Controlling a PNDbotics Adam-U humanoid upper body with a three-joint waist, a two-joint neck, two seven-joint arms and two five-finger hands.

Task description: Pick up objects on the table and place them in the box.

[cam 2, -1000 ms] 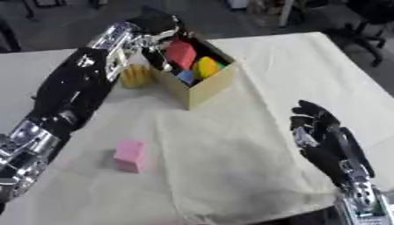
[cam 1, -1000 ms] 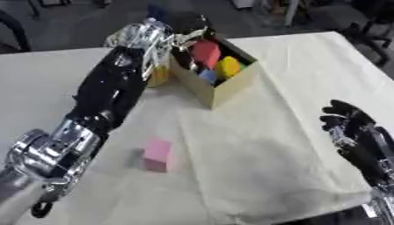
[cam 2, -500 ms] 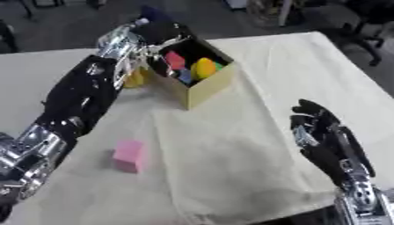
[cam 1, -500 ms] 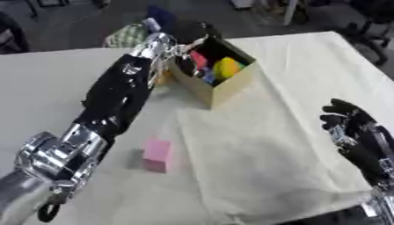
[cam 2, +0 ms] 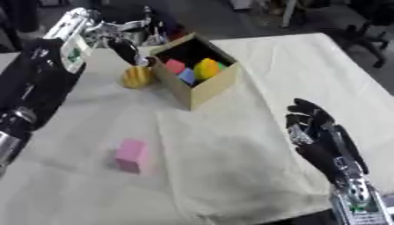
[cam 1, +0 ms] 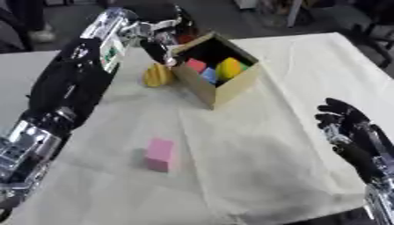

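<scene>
A tan cardboard box (cam 1: 221, 83) stands open at the table's back middle, holding a red, a blue and a yellow object. My left hand (cam 1: 156, 37) hovers just behind and left of the box, fingers relaxed downward, holding nothing I can see. A yellow object (cam 1: 158, 75) lies on the cloth against the box's left side. A pink block (cam 1: 160, 154) lies alone on the cloth nearer to me, left of centre. My right hand (cam 1: 348, 132) rests open at the right edge, fingers up.
A cream cloth (cam 1: 261, 145) covers the table, with folds in front of the box. Chairs and dark floor lie beyond the far edge. My left arm (cam 1: 73, 83) stretches along the table's left side.
My left hand has drawn back from over the box to its left rear. The whole picture has shifted slightly, so the camera moved. The right hand has stayed put.
</scene>
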